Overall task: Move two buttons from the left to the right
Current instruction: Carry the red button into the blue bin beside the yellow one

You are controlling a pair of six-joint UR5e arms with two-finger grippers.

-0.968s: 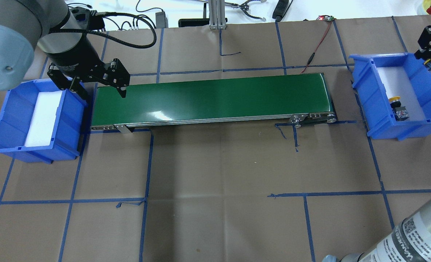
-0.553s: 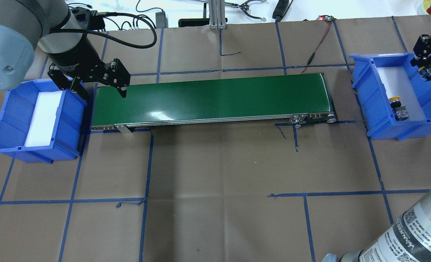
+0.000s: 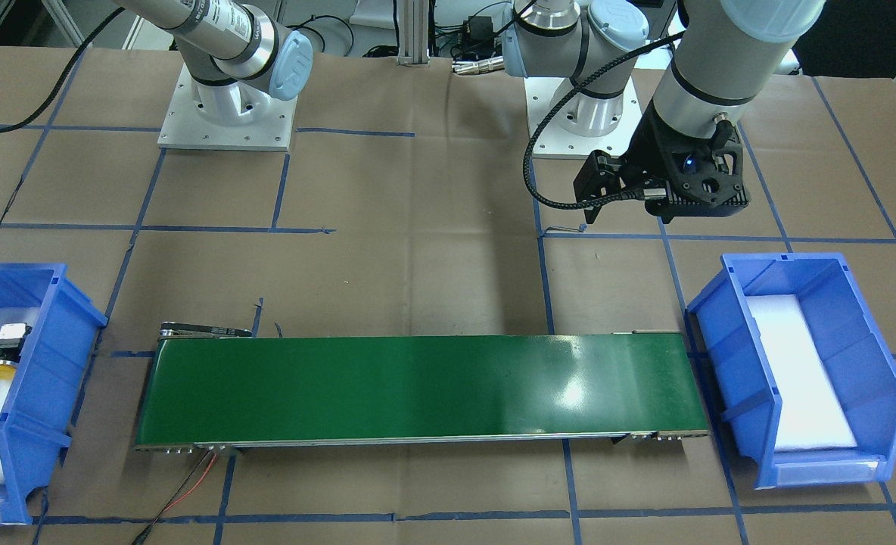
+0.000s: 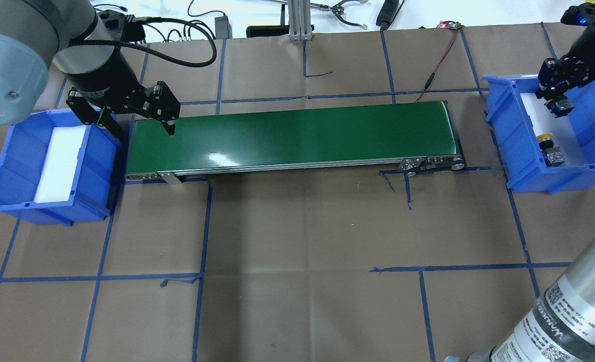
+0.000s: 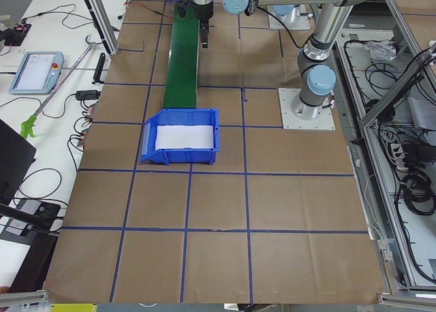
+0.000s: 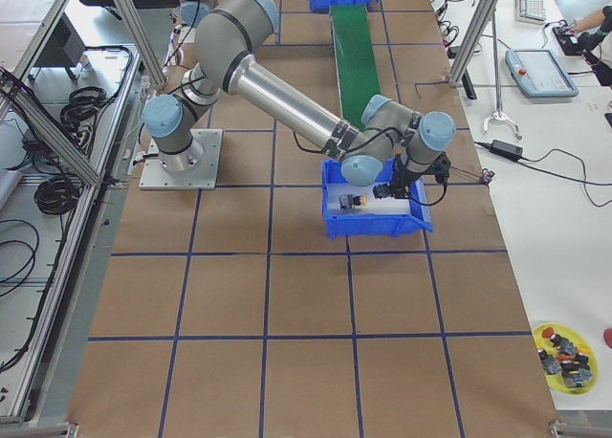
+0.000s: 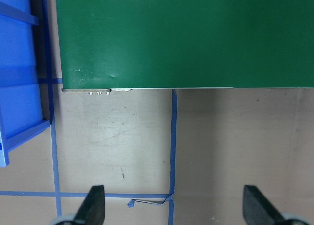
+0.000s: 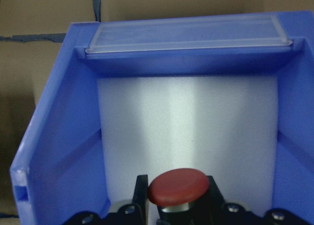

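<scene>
Red button (image 8: 179,187) sits pinched between the right fingers (image 8: 142,193), which are closed snugly on its body just under the cap. It hangs over the end of the right bin (image 4: 543,182) farther from the robot, above the white foam (image 8: 186,122) lining. The yellow button (image 4: 545,137) already lies on its side on that foam, toward the nearer end and apart from the spot below the red one.

Across the way, the left fingers (image 7: 94,206) are spread wide with nothing between them. They hover over the worktop (image 7: 122,141) by the end of the green belt (image 4: 292,133), next to the left bin (image 4: 46,211), which shows only foam.

My worry is the release. How high the red button hangs is hard to judge from these angles. If it is let go from well up, the rounded cap could bounce on the foam and roll. It might then knock the yellow one or come to rest against a wall.

The fingers also look close to the far rim, so a straight descent might clip the plastic and shove the bin. A button clinging to one finger as they part could be flicked sideways.
</scene>
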